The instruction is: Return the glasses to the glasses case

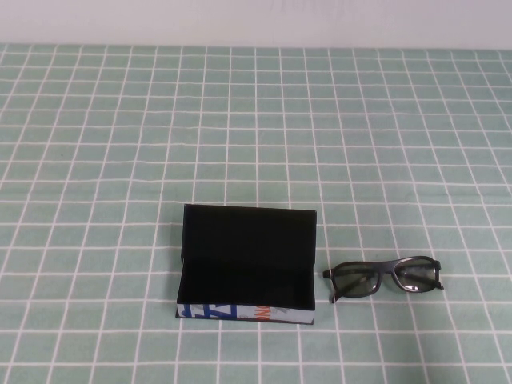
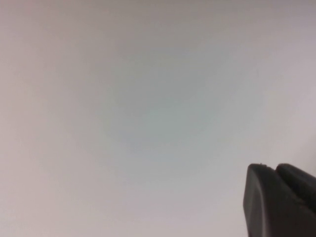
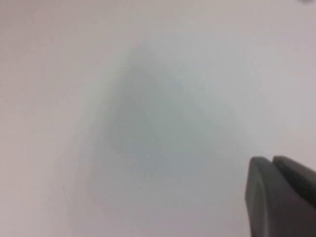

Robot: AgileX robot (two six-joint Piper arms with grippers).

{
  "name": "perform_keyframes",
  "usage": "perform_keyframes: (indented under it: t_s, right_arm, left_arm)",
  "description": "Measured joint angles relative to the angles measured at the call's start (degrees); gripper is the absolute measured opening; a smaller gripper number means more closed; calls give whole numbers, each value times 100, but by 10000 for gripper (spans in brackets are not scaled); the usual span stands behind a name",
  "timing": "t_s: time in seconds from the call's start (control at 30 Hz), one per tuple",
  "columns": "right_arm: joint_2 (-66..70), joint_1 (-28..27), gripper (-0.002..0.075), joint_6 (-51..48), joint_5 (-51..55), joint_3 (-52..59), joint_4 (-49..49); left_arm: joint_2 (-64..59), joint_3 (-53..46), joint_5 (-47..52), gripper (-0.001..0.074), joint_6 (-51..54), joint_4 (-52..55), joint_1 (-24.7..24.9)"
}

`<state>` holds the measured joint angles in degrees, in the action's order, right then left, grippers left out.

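Observation:
The glasses case (image 1: 240,313) lies open near the front middle of the table in the high view, its lid standing up at the back, its black inside empty, its white front edge printed in blue and orange. The dark-framed glasses (image 1: 390,272) with greenish lenses lie on the cloth just right of the case, apart from it. Neither arm shows in the high view. My left gripper (image 2: 274,169) shows in the left wrist view with its fingers together, facing a blank pale surface. My right gripper (image 3: 271,160) looks the same in the right wrist view.
A green cloth with a white grid (image 1: 120,160) covers the table. A pale wall (image 1: 256,20) runs along the far edge. Both wrist views show only a blurred pale surface beyond the fingers.

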<state>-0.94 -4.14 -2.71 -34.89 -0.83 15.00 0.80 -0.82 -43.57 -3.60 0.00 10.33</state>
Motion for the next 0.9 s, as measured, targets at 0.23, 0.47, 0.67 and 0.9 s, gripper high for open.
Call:
perform_keyframes:
  t_s: [0.23,0.47,0.67,0.9]
  right_arm:
    - [0,0,-13,706,236,-1187,-590]
    - [894,0,-13,2239,1124,-2727,-1559]
    - [1964,0,-13,3484,2633,-4105,-2893]
    - [3216,0,-13,3614,5643,-4857,-3106]
  left_arm:
    - [8,1096,1046,-2,-15,-100,0]
    - [-1024,2432,2156,-2,-491,-100,0]
    - [-2310,3845,4206,-2,-809,-109,0]
    - [-3615,4540,6074,-2,-689,-109,0]
